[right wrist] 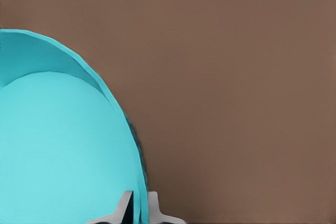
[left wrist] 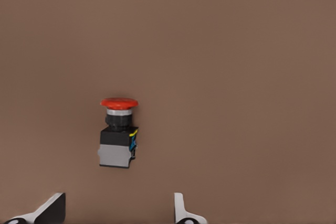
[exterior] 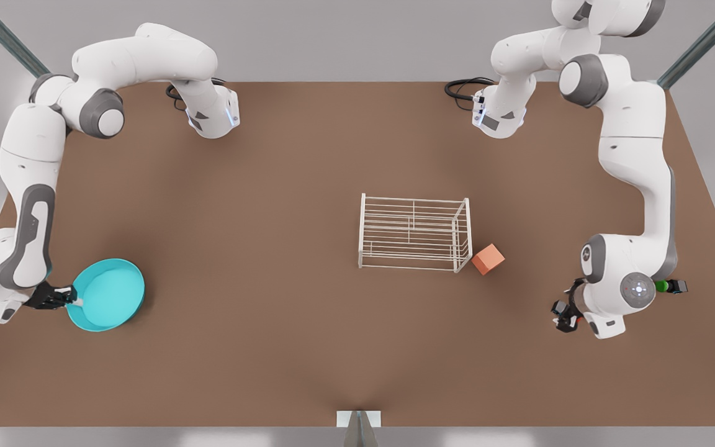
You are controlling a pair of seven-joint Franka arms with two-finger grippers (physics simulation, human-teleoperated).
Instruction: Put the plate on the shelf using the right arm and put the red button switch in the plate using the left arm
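Now, right tool point(exterior: 76, 299) at the front view's left pinches the rim of the plate point(exterior: 109, 293), one finger inside, one outside; plate sits on the tabletop point(exterior: 270, 310) w/ rim clamped. Left tool point(left wrist: 115, 211) at the front view's right hangs over the red button switch point(left wrist: 118, 134), fingers spread wide, nothing betw. them; switch lies on the tabletop. Green-capped switch point(exterior: 670, 286) just beside that arm. Farther back, mid-tabletop: shelf point(exterior: 414, 233), top bare, orange cube point(exterior: 488, 259) just beside it.
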